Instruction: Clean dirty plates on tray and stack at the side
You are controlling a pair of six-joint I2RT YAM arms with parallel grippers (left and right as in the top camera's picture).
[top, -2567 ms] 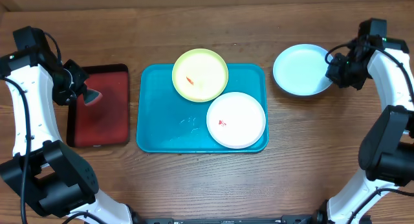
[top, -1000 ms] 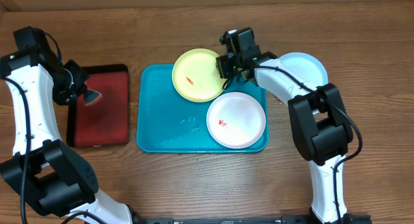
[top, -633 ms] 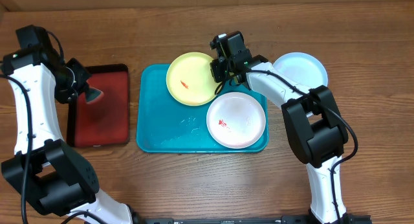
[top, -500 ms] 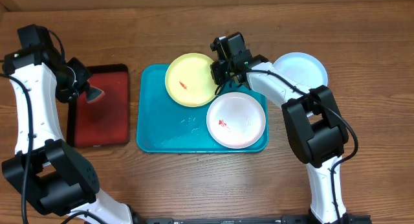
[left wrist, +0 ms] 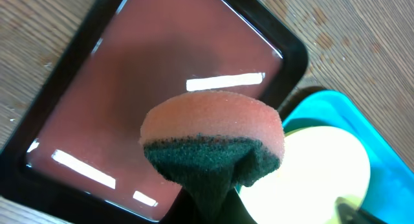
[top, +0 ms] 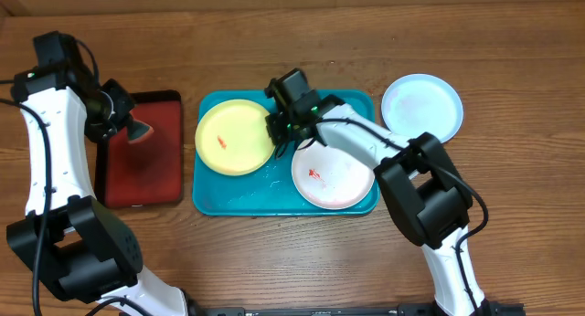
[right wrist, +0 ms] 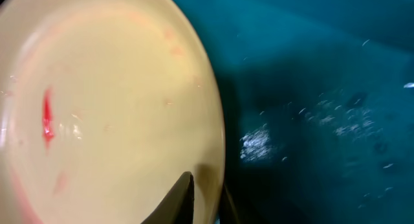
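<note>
The lime-green plate (top: 235,136) with a red smear lies at the left end of the turquoise tray (top: 228,202). My right gripper (top: 279,133) is part open at its right rim; in the right wrist view one finger (right wrist: 181,201) lies on top of the plate (right wrist: 103,107) and the other under its edge. The white plate (top: 334,174), also smeared red, rests at the tray's right end. The pale blue plate (top: 421,107) sits on the table to the right of the tray. My left gripper (top: 123,124) is shut on a pink-and-green sponge (left wrist: 213,130).
A dark red black-rimmed tray (top: 137,170) lies left of the turquoise tray, under the sponge. Water drops glisten on the turquoise tray floor (right wrist: 323,114). The wooden table (top: 292,261) surrounds everything.
My right gripper left the pale blue plate, moved to the green plate's rim and dragged that plate leftward across the tray. The left arm with the sponge shifted slightly to the right.
</note>
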